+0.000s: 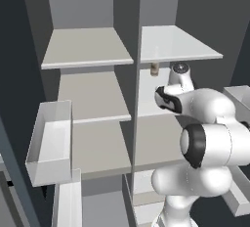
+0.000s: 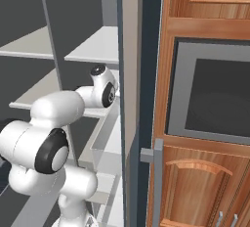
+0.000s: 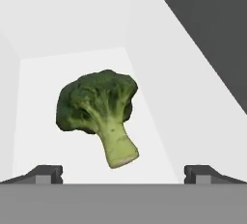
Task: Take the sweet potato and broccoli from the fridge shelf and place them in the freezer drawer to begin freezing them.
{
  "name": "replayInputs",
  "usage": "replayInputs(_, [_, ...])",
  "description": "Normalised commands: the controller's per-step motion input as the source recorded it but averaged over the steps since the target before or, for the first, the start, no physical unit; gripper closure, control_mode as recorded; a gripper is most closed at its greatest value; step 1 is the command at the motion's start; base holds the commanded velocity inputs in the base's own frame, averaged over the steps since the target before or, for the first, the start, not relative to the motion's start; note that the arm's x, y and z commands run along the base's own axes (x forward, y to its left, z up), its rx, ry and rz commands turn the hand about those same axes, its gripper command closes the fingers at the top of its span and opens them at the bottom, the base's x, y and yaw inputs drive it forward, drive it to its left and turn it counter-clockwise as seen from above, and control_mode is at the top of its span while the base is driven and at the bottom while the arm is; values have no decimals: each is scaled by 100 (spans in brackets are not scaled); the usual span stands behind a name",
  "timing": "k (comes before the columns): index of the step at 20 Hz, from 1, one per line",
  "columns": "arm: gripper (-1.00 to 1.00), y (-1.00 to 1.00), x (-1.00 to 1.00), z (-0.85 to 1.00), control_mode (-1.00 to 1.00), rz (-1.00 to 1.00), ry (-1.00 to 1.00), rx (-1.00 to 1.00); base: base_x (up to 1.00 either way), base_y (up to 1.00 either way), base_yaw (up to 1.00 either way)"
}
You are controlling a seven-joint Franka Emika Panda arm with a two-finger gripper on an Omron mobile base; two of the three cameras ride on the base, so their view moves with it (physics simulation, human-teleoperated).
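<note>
Gaping gripper (image 3: 123, 172) above broccoli (image 3: 99, 114), empty

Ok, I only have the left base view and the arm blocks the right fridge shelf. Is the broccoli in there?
Observer: Yes. In the hand view the broccoli lies on its side on the white shelf, stem end toward the gripper.
Operator: Gripper on it?
Observer: No. It is open, with the fingertips wide on either side and clear of the stem.
Operator: What's right of the fridge?
Observer: The right base view shows a wooden cabinet with a built-in oven.
</note>
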Motion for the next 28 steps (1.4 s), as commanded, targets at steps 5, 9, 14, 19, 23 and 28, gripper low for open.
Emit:
replayInputs(5, [-100,0,19,-10,-100,0,0,0,0,0,0])
replayInputs(9, [-100,0,20,-24,-100,0,2,0,0,0,0])
replayInputs(14, [-100,-1,20,-18,-100,0,1,0,0,0,0])
replayInputs(19, [-100,-1,21,-15,-100,0,0,0,0,0,0])
replayInputs(23, [-100,0,7,-20,-100,0,0,0,0,0,0])
replayInputs(28, [100,0,1,-12,-100,0,0,0,0,0,0])
